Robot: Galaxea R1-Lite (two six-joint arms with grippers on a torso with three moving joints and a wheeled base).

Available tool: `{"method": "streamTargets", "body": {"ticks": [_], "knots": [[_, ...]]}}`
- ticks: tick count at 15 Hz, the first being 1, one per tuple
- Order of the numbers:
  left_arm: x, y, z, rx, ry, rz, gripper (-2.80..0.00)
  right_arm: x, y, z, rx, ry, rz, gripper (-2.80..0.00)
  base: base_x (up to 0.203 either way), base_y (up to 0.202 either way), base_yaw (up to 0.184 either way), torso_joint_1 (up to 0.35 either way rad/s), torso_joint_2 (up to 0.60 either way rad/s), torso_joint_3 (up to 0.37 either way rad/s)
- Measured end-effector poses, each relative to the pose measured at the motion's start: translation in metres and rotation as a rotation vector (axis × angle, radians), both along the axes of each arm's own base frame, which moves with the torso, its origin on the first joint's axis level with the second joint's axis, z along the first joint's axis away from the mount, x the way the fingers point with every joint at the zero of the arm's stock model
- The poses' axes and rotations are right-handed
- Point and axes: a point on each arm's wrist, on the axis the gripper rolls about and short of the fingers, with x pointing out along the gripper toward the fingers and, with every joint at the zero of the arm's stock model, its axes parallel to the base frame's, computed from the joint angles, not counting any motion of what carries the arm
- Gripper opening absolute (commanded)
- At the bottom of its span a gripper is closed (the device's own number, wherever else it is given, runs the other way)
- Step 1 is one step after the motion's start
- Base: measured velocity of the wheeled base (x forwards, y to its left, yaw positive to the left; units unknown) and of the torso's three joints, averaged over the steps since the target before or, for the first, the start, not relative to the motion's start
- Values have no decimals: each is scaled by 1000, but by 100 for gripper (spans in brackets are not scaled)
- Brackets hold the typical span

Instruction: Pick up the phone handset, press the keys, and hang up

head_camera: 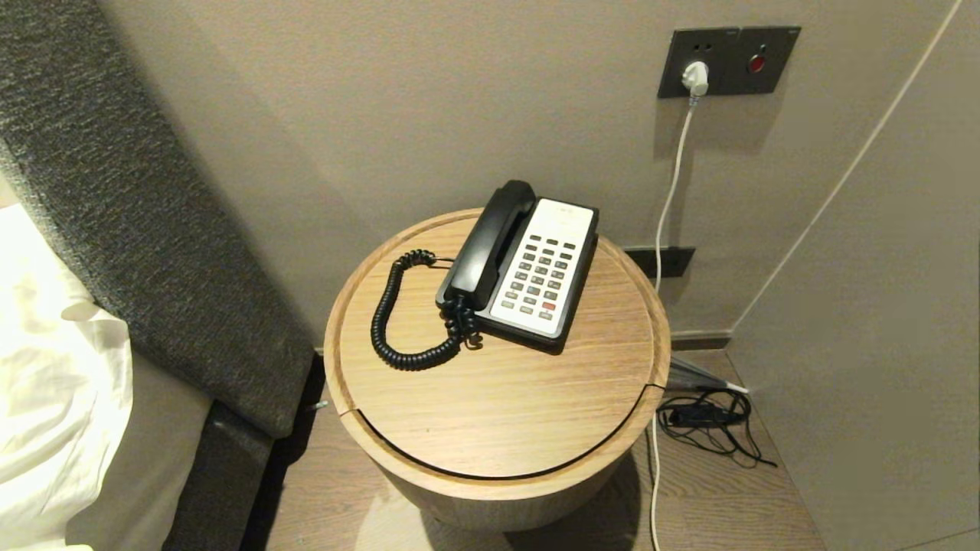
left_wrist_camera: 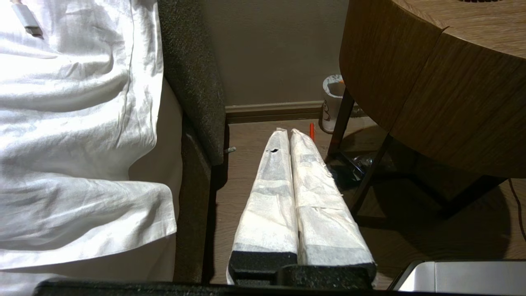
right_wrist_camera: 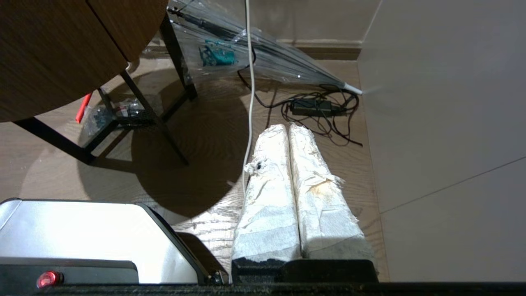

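head: looks down on round table (head_camera: 498, 413) | wrists: low, floor-facing, perhaps sharing its side

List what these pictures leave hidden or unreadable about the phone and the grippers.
- Key labels on the phone: too small to read in the head view.
- Cradle under the handset: covered by the handset.
- Left gripper and right gripper: shut, low beside the table, outside the head view.
- Phone: absent from both wrist views.
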Motion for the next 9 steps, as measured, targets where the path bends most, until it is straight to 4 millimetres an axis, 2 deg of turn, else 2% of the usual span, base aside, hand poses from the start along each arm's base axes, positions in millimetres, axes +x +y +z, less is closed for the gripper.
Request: {"method": "streamTargets", "body": {"ticks": [9], "knots": [[0,0,-1,-8,0,4,-280,0,0,0,2,2,0,-280,0,0,0,0,0,0]]}}
